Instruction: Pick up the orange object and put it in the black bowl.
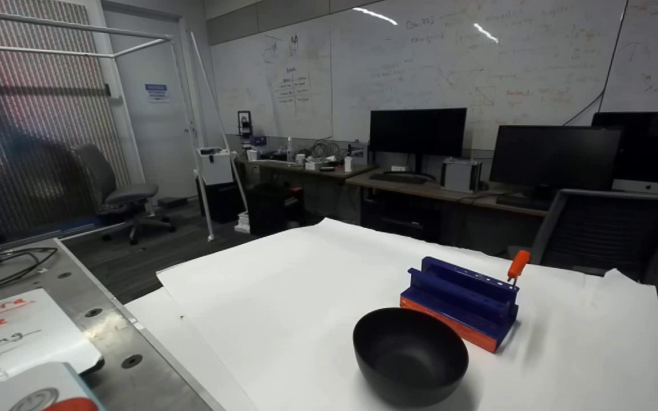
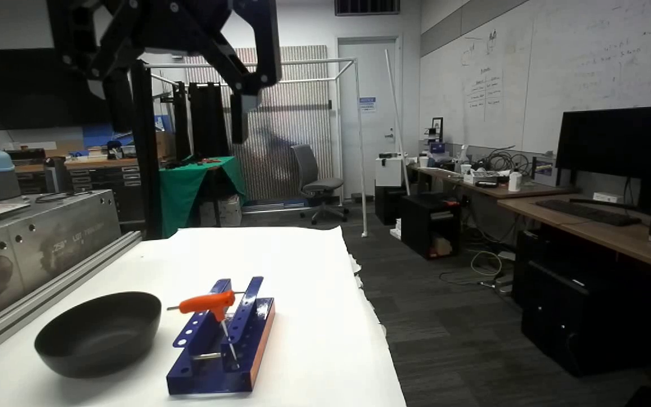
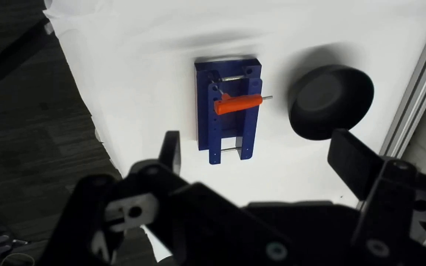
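Gripper point(image 3: 259, 153): spread wide, empty.
Orange hex key point(image 3: 239, 104): upper centre of wrist view, slotted in blue rack point(image 3: 231, 125).
Rack: might tip if a slanted pull jams the hex key.
Black bowl point(image 3: 331, 101): upper right.

Black hand point(image 3: 257, 140), round grey screws point(image 3: 276, 251)

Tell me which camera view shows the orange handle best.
The wrist view: the orange handle looks largest there, lengthwise and unobstructed. Both exterior views show it smaller, though in an exterior view its metal shaft shows more clearly.
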`<action>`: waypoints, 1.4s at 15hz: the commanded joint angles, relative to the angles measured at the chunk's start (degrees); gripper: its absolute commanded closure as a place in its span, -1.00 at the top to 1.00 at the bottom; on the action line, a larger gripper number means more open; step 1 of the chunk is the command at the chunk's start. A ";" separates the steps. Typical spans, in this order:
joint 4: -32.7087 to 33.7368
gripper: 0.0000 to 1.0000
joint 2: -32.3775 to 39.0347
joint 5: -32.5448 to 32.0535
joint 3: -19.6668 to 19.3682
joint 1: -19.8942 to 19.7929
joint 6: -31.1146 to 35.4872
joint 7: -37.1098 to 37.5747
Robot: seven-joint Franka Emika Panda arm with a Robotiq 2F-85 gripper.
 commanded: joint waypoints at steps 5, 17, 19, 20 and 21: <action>1.91 1.00 17.19 0.25 11.64 -4.05 15.23 25.07; 8.65 1.00 38.12 -5.80 16.10 -5.72 4.59 47.56; 8.95 1.00 39.56 -4.28 15.38 -5.28 5.21 46.95; 8.90 1.00 39.92 -3.30 15.11 -5.07 6.42 46.95; 9.01 1.00 40.29 -2.50 14.90 -4.90 7.03 46.85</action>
